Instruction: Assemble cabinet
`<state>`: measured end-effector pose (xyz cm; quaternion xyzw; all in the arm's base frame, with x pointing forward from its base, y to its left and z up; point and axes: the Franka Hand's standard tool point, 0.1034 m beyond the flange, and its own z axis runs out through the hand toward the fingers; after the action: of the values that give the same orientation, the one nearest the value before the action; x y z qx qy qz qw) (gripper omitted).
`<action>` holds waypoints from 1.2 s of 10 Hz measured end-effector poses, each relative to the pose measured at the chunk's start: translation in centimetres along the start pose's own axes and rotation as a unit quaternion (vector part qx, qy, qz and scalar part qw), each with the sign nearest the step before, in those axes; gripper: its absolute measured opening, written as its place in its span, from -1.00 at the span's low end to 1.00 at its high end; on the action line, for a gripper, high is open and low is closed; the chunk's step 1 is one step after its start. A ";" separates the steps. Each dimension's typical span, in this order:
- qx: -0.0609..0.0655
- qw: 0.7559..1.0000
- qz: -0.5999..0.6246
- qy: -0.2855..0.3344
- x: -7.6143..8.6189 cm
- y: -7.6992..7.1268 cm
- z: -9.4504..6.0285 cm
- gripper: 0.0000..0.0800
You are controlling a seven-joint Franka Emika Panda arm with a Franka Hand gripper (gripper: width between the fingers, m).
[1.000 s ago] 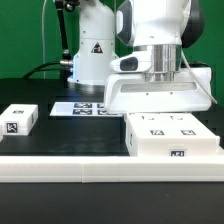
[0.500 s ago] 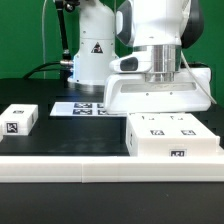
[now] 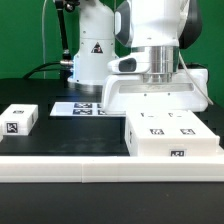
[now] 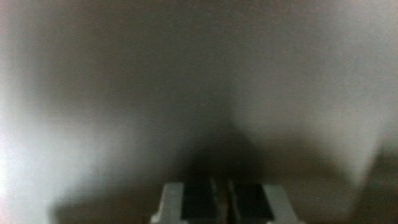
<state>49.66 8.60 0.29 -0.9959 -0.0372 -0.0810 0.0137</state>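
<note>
The cabinet [image 3: 172, 137], a large white box with square tags on its top and front, sits on the black table at the exterior view's right. Just behind and above it is the arm's wide white hand [image 3: 155, 96]. The hand [image 3: 160, 62] comes down behind the cabinet, which hides the fingertips there. In the wrist view my gripper [image 4: 217, 203] has its jaws almost together with a thin pale strip between them. A blurred grey-white surface fills the rest of that view, very close.
A small white tagged block [image 3: 18, 119] lies at the exterior view's left. The marker board [image 3: 83, 107] lies flat behind the middle, near the robot base [image 3: 90, 55]. A long white rail [image 3: 100, 172] runs along the front edge.
The hand has shifted slightly sideways. Its jaws have closed most of the way.
</note>
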 end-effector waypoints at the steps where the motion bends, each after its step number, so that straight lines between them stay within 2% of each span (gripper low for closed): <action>1: 0.000 1.000 0.000 0.000 0.0 0.0 0.0 -0.95; 5: 0.000 1.000 -0.003 -0.001 0.0 0.0 -0.1 -0.99; 8: 0.001 1.000 -0.026 0.002 0.3 0.2 -2.8 -0.99; 10: 0.003 0.999 -0.034 -0.012 1.2 0.3 -5.5 -0.99; 11: 0.003 0.999 -0.035 -0.012 1.7 0.4 -6.0 -0.99; 12: 0.003 0.999 -0.035 -0.012 1.5 0.4 -5.9 -0.99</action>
<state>50.26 8.14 6.34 -0.9949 -0.0725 -0.0688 0.0136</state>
